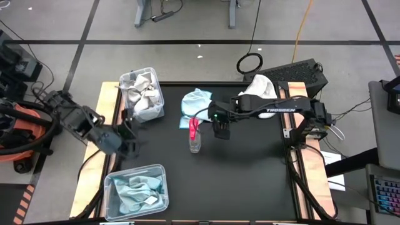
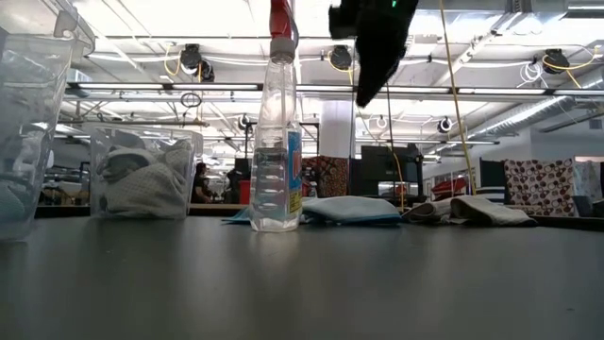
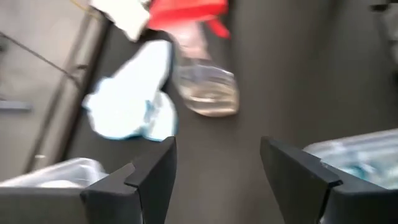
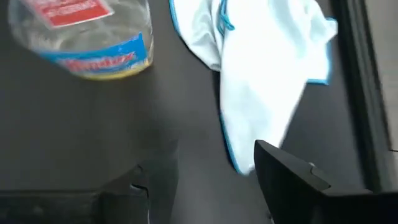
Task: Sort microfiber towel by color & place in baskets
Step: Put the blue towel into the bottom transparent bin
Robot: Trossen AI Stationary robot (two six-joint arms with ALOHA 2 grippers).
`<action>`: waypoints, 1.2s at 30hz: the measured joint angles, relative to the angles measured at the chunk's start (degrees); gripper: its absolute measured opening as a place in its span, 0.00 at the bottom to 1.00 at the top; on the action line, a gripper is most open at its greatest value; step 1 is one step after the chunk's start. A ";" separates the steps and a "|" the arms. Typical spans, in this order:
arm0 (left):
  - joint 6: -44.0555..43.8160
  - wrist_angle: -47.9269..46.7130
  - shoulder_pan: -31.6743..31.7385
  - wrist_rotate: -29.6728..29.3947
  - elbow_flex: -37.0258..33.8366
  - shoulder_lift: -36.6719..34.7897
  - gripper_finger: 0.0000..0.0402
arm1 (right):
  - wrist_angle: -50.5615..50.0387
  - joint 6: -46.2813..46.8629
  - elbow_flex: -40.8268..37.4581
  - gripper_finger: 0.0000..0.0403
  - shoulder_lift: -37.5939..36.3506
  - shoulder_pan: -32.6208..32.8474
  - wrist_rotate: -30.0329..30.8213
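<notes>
A light blue microfiber towel [image 1: 196, 105] lies flat on the black table, behind a clear spray bottle [image 1: 195, 136]. A white towel [image 1: 259, 87] lies at the table's far right. The far-left basket [image 1: 155, 80] holds white towels; the near-left basket [image 1: 113, 180] holds light blue ones. My right gripper [image 1: 220, 129] hangs open above the table [image 2: 373, 66], right of the bottle and just near of the blue towel [image 4: 261, 74], with nothing between its fingers. My left gripper [image 1: 128, 134] stands open between the two baskets, empty [image 3: 217, 155].
The spray bottle [image 2: 276, 142] stands upright mid-table, close to my right gripper's left side. Both baskets line the table's left edge. The near right half of the table holds only bare black mat [image 1: 250, 181].
</notes>
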 joint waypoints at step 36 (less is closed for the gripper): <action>10.79 24.00 28.55 2.09 0.00 -0.08 0.59 | 32.56 -13.50 -13.96 0.49 1.93 -22.31 -17.11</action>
